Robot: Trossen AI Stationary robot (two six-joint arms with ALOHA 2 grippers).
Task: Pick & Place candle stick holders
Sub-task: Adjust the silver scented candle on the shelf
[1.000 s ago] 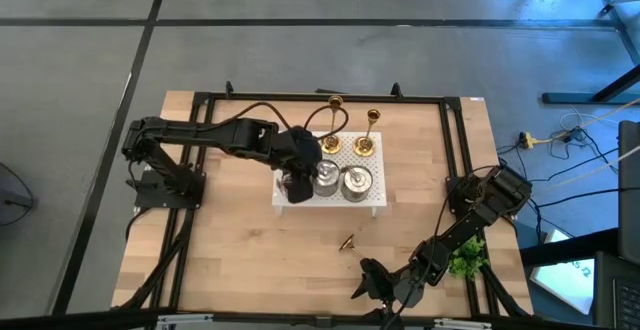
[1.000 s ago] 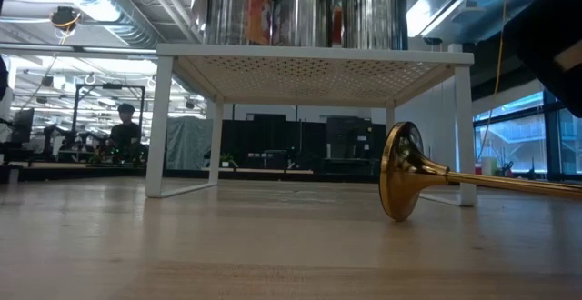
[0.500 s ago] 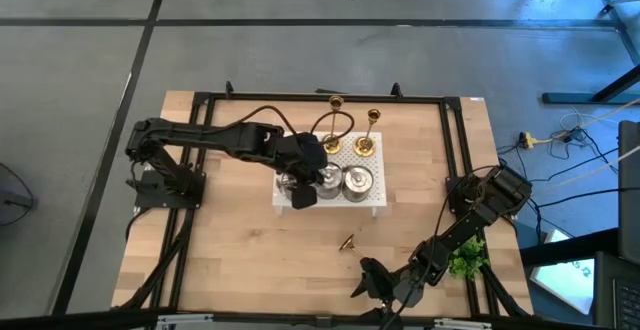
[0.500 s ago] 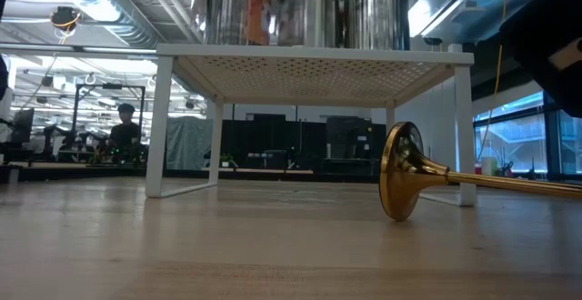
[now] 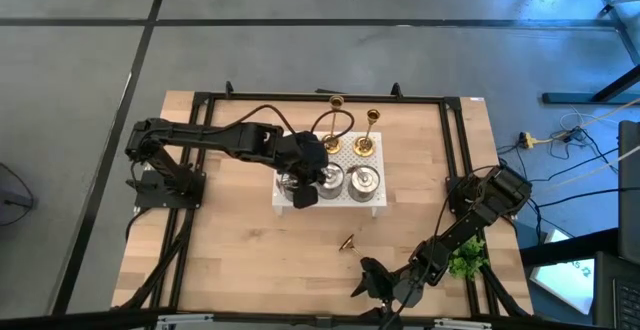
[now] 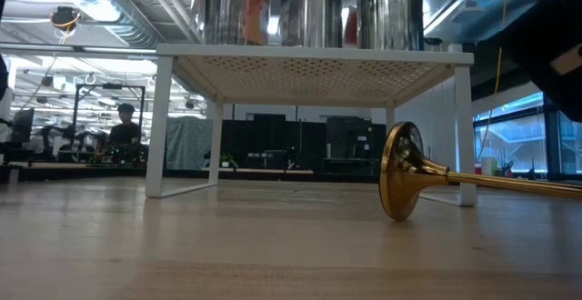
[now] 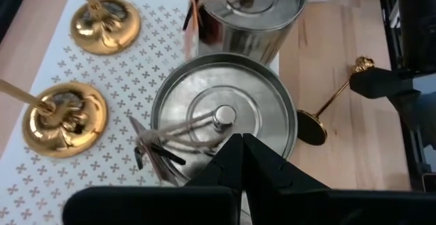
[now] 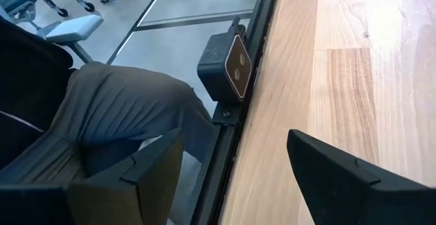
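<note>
- Your left gripper (image 5: 303, 178) is over the near-left part of the white stand (image 5: 282, 202), above the silver holders, with its fingers (image 7: 231, 158) pressed together and nothing between them.
- In the left wrist view those shut fingers sit just above the lid knob of one silver holder (image 7: 216, 116); whether they touch it, you cannot tell.
- On the stand you have three silver holders in a row: the left one (image 5: 291, 182) is mostly hidden under the gripper, then the middle one (image 5: 330, 178), then the right one (image 5: 364, 181).
- Behind them, two gold candlesticks stand upright: one (image 5: 335, 140) at the stand's far edge and one (image 5: 368, 145) beside it.
- The third gold candlestick (image 5: 347, 242) lies on its side on the bare table, well apart from the stand; the low view shows its flared base (image 6: 403, 171) from the side.
- Judged from this, five pieces are placed and the fallen one is the step left.
- Your right gripper (image 5: 372, 280) waits at the table's near edge with its fingers (image 8: 340, 177) spread and empty.
- It is the nearer arm to the fallen candlestick. You would need to come down over the thin stem, close across it, then tip it upright onto the stand without knocking the others.
</note>
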